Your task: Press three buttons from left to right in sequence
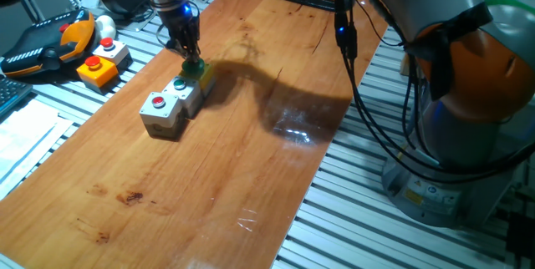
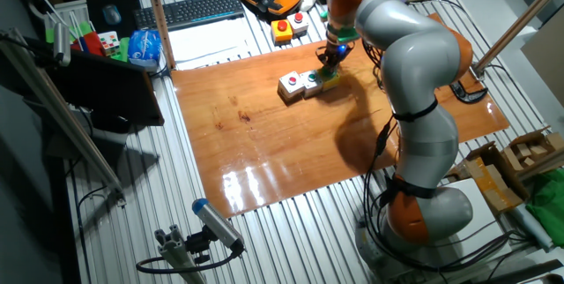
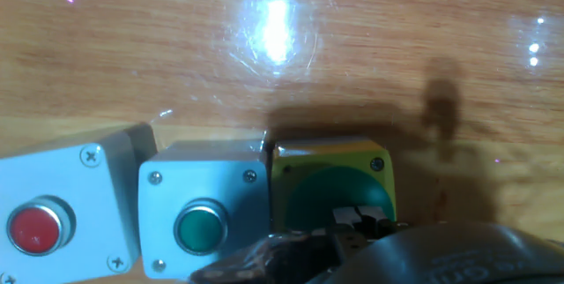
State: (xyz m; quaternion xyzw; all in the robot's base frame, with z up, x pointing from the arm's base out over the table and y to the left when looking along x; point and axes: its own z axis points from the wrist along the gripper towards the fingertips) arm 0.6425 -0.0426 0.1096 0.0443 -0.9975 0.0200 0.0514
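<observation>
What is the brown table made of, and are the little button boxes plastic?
The table top looks like wood with a glossy varnish: grain lines, dark knots and bright lamp glare show. The three button boxes look like smooth moulded plastic, two grey and one yellow, with screws in the corners; painted metal can't be ruled out.

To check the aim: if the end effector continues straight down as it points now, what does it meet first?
Most likely the big green button on the yellow box: the end effector sits directly over it, perhaps already in contact.
</observation>
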